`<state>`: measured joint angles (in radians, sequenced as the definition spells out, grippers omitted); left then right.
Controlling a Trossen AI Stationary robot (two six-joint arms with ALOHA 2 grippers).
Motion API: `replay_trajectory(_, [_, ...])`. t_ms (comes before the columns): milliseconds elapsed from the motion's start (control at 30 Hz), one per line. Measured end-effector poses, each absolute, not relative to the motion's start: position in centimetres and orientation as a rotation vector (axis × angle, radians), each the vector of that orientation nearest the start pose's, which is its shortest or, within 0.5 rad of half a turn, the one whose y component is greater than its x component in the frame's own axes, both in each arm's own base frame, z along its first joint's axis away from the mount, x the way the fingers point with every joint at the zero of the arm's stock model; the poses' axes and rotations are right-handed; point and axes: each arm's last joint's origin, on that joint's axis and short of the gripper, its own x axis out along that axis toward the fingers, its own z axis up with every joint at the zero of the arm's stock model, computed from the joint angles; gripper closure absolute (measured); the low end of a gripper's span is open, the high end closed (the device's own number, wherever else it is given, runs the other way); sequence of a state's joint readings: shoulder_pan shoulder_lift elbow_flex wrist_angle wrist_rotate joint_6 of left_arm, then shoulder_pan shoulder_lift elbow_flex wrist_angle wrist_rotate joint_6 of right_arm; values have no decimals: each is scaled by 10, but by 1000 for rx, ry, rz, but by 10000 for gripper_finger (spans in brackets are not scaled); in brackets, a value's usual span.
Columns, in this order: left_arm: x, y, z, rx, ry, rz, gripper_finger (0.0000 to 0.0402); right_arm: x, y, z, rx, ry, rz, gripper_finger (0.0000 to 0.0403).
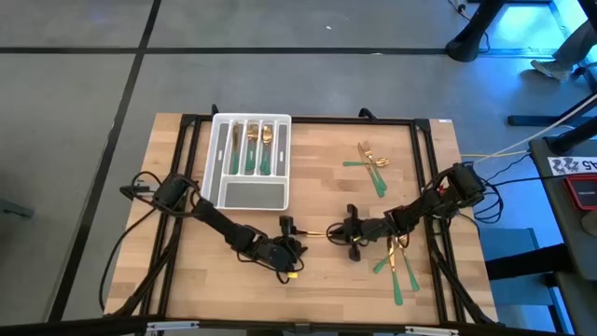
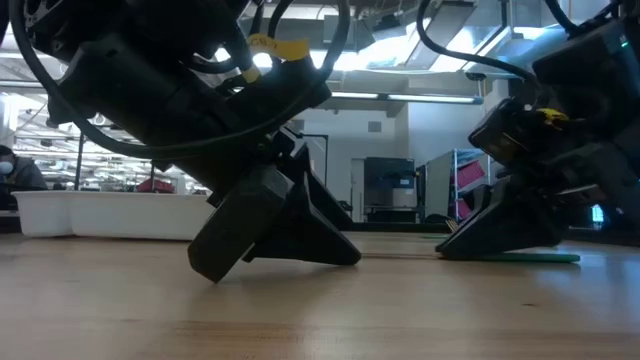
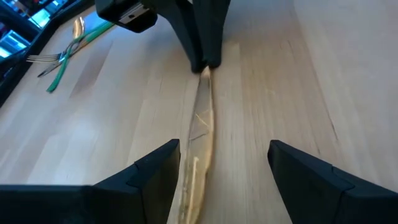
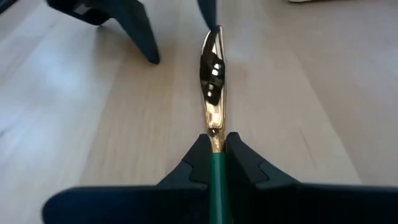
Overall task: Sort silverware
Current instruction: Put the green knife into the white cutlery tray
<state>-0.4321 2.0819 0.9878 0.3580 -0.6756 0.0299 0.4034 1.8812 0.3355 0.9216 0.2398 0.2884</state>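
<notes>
Right wrist view: right gripper [image 4: 214,163] jaws clamp knife [image 4: 212,81]; left gripper [image 3: 224,171] jaws wide, astride blade.

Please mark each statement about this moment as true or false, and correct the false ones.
1. The right gripper is shut on a knife. True.
2. The left gripper is shut on the knife's gold blade. False: its fingers stand open on either side of the blade.
3. The white tray holds no silverware. False: several pieces lie in its long compartments.
4. Loose silverware lies on the table outside the tray. True.
</notes>
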Motion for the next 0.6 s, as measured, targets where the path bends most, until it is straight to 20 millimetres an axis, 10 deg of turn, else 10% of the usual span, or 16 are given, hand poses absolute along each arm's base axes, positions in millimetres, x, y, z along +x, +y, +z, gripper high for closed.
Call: replay_trajectory(600, [355,-138,77,466,685,192,164,231,95,62,118,536,197,382])
